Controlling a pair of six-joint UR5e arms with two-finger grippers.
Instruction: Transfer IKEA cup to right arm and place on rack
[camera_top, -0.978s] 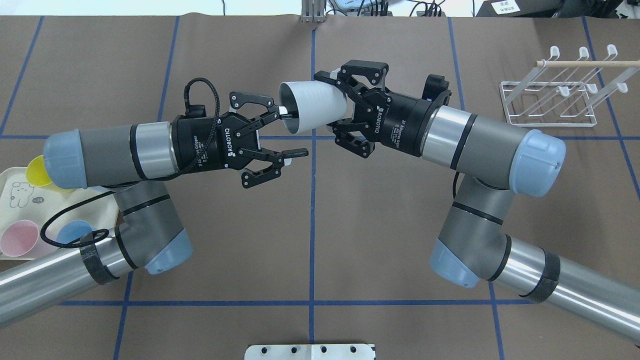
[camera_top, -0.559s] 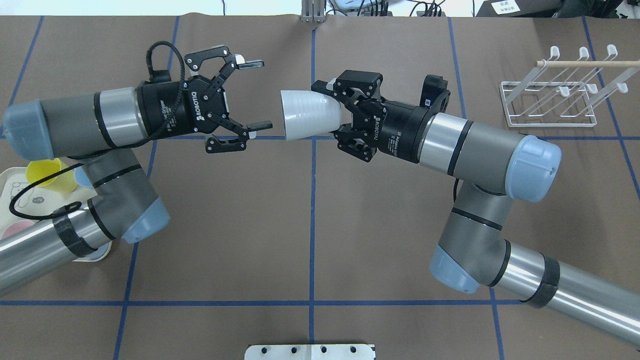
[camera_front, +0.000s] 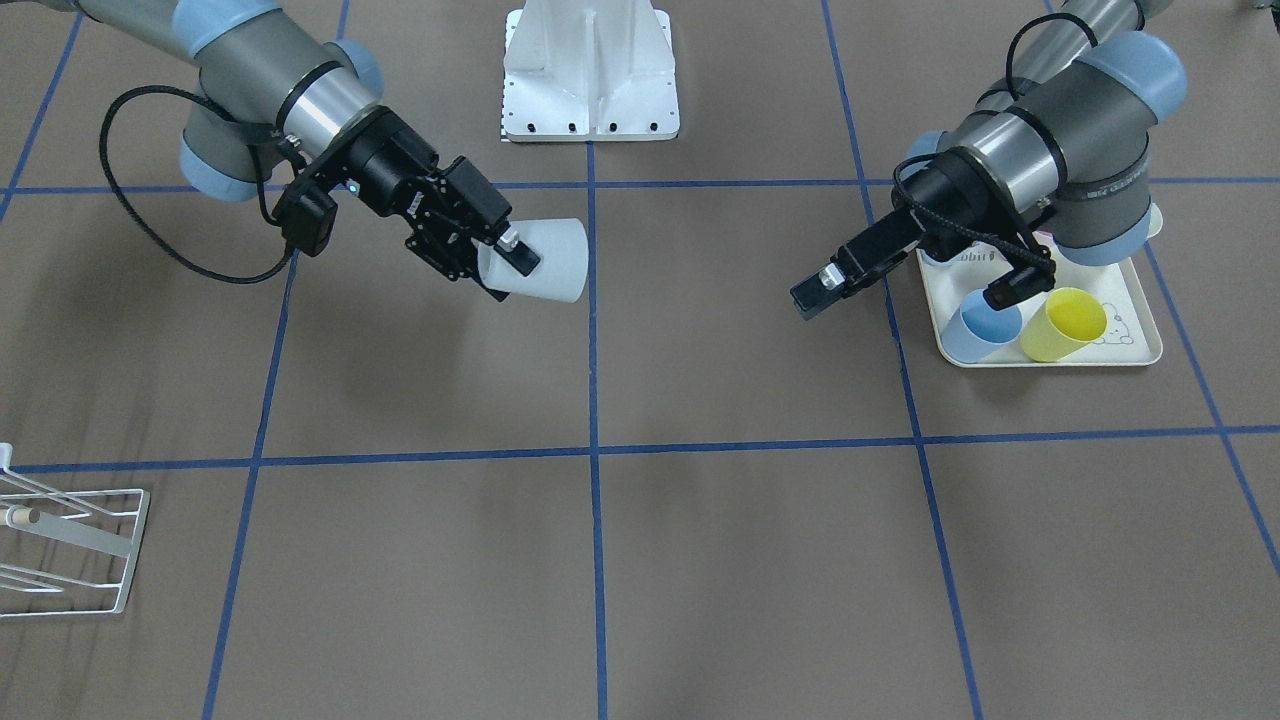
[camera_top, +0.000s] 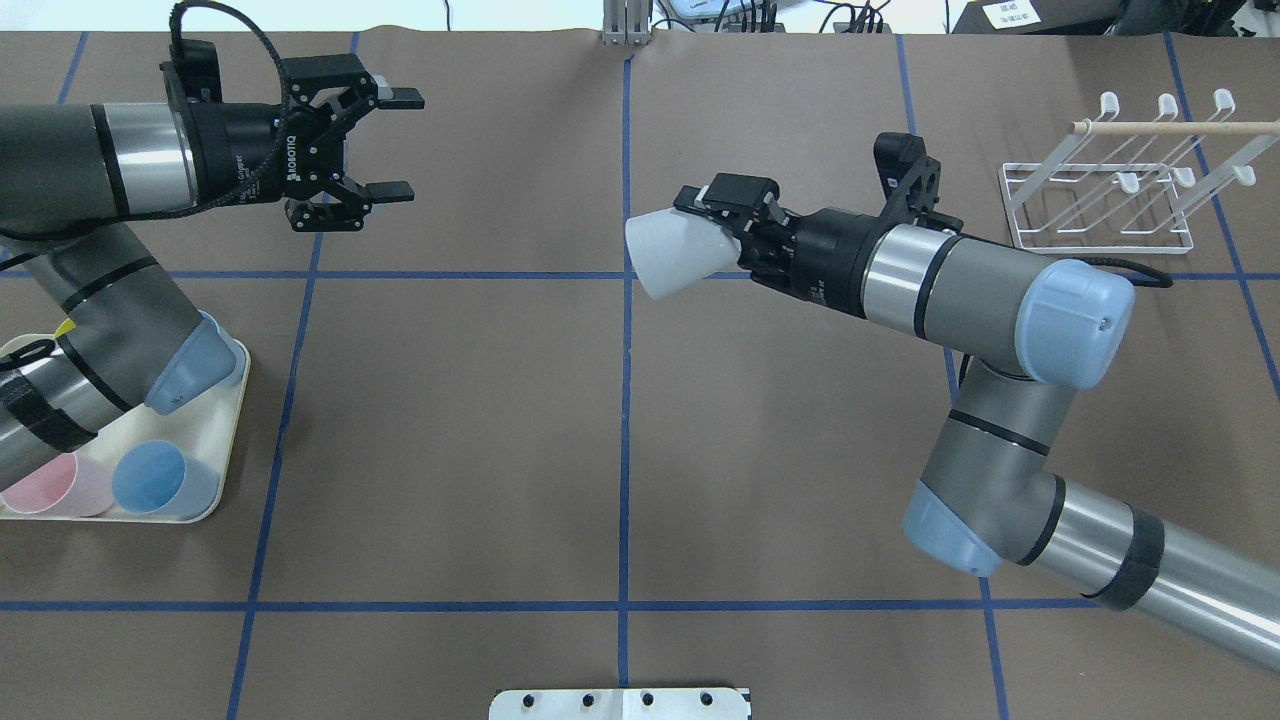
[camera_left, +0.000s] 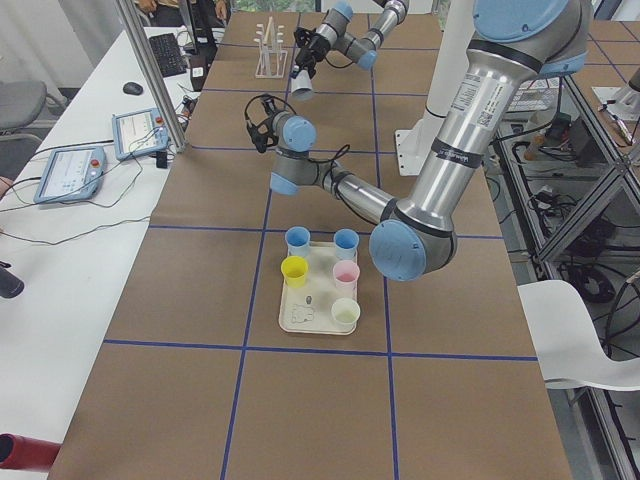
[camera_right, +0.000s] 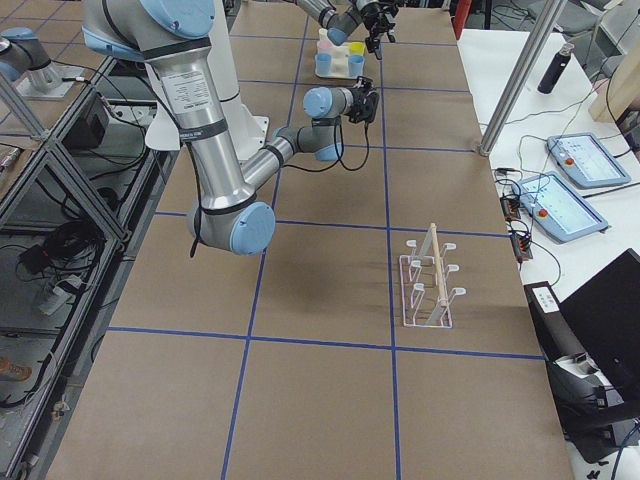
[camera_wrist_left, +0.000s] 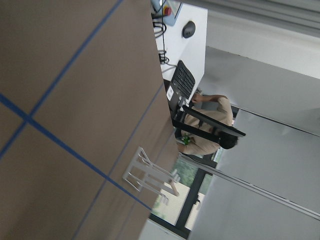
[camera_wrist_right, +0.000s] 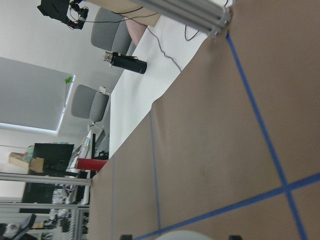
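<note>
The white IKEA cup (camera_top: 672, 256) lies on its side in the air, held at its base end by my right gripper (camera_top: 722, 232), which is shut on it. Its mouth points toward the table's middle. The front-facing view shows the same grip (camera_front: 503, 256) on the cup (camera_front: 548, 262). My left gripper (camera_top: 400, 144) is open and empty, far off at the back left; it also shows in the front-facing view (camera_front: 815, 291). The white wire rack (camera_top: 1098, 212) with its wooden bar stands at the back right, beyond my right arm, and appears in the front-facing view (camera_front: 62, 548) too.
A cream tray (camera_top: 236, 440) at the front left, under my left arm, holds a blue cup (camera_top: 148, 477) and a pink cup (camera_top: 45, 485); the front-facing view also shows a yellow cup (camera_front: 1070, 325). The white base plate (camera_top: 620, 703) sits at the near edge.
My left gripper has drawn away from the cup's rim, to the left and toward the far edge. My right gripper keeps the cup, has turned it and shifted right.
</note>
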